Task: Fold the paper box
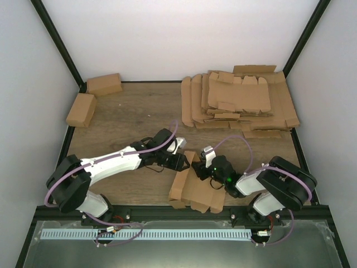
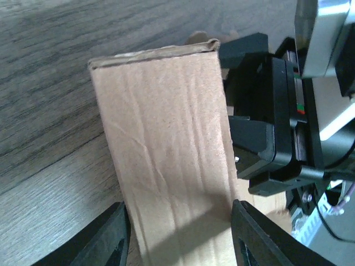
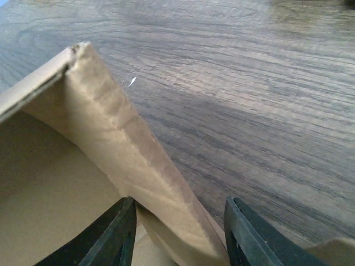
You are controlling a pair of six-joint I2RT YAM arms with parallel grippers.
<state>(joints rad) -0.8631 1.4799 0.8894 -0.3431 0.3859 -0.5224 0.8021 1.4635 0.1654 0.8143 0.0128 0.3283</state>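
That paper box [image 1: 192, 192] mid-frame looks light and floppy, I'd pinch near creases. Its panel's between the left end effector's open fingers; right end effector [image 3: 176, 233] straddles a fold, grip unclear.

The left arm [image 1: 111, 162] and right arm [image 1: 277, 184] look alike: 2 sets of white shells over the links, with round black housings at the joints. Each stands on a black base plate [image 1: 120, 215] dotted with small screws. A thin lilac cable [image 1: 49, 192] loops along each arm. The fingers [image 2: 108, 241] are matte black, wedge-shaped plastic. A green light [image 1: 216, 166] glows on the right wrist, where stacked black blocks carry a silver plate [image 2: 324, 33].
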